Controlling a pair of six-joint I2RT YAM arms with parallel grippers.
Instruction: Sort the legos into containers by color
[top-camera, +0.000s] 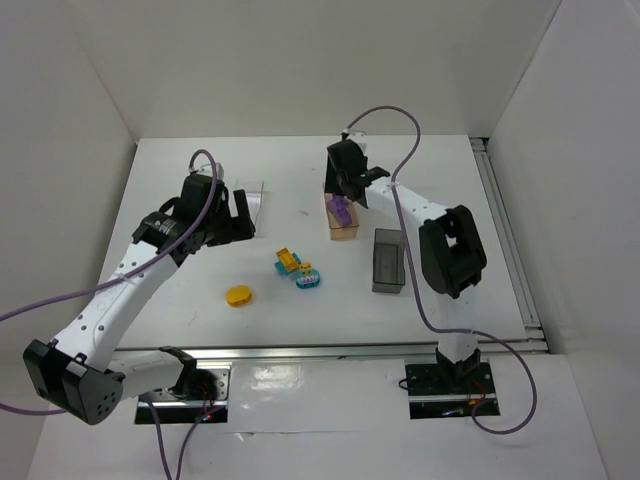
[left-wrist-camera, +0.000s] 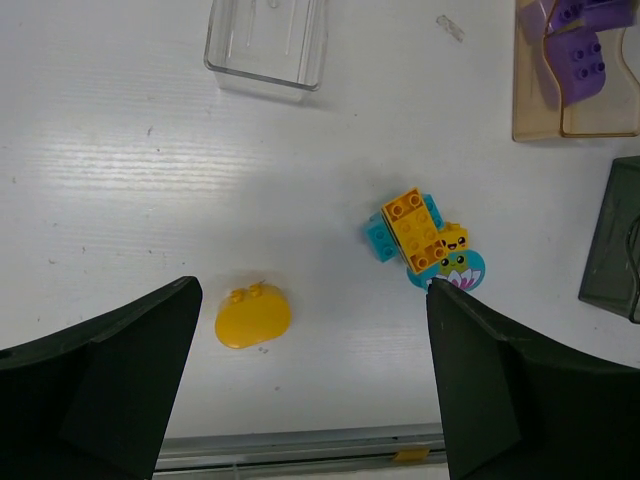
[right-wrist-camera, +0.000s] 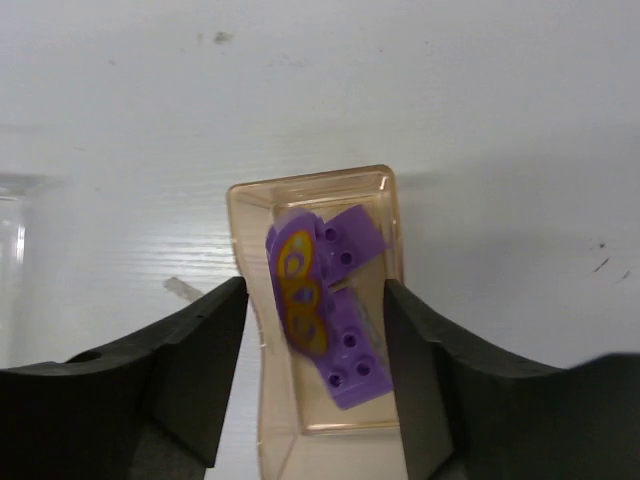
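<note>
Clear bin (left-wrist-camera: 265, 45): transparent, open, upright on the tabletop, well left of the other two.
Orange bin (right-wrist-camera: 310, 185): translucent tan, open, upright; holds the purple legos.
Purple legos (right-wrist-camera: 345, 345): studded bricks piled at a tilt inside the orange bin; the top one bears yellow-orange ovals.
Grey bin (top-camera: 388, 260): dark, smoky, open, upright, near the orange bin, to its right and closer to the arms.
Yellow lego (left-wrist-camera: 253, 316): rounded, flat, alone on the tabletop, apart from the cluster.
Cluster: yellow-orange brick (left-wrist-camera: 415, 230), studs up, touching a teal brick (left-wrist-camera: 380, 238) and a rounded teal piece (left-wrist-camera: 462, 270), on the tabletop outside every bin.
</note>
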